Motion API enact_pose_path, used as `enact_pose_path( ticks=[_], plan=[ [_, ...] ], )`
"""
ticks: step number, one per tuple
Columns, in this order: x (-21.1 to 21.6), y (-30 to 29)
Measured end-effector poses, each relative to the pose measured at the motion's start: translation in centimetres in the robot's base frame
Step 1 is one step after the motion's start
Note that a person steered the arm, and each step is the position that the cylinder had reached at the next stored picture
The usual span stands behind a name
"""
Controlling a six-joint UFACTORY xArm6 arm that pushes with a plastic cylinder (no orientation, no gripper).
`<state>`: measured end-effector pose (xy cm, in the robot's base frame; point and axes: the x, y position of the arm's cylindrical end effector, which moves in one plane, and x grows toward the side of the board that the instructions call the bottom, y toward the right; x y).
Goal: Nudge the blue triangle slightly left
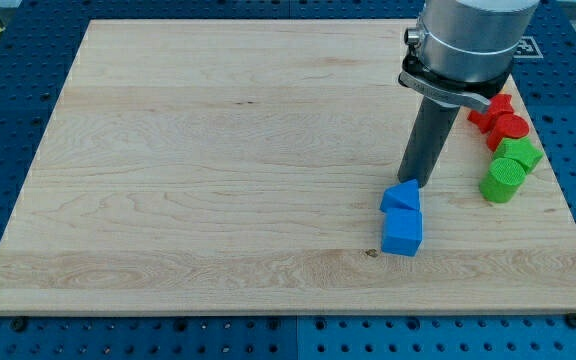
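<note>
The blue triangle (402, 196) lies on the wooden board (218, 170) at the lower right of the view. A blue cube (402, 232) sits right below it, touching it. My tip (414, 183) stands at the triangle's upper right edge, touching or nearly touching it. The rod rises from there to the grey arm body (466, 40) at the view's top right.
At the board's right edge sit a red star-like block (492, 108), a red cylinder (509, 128), a green block (520, 153) and a green cylinder (502, 180), clustered together. Blue perforated table (8, 120) surrounds the board.
</note>
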<state>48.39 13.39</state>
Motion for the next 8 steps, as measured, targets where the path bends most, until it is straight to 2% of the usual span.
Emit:
enact_pose_path(
  ticks=[2,4,5,8],
  plan=[
    [2.1,2.0],
    [1.8,3.9],
    [5.7,4.7],
    [4.0,0.7]
  ],
)
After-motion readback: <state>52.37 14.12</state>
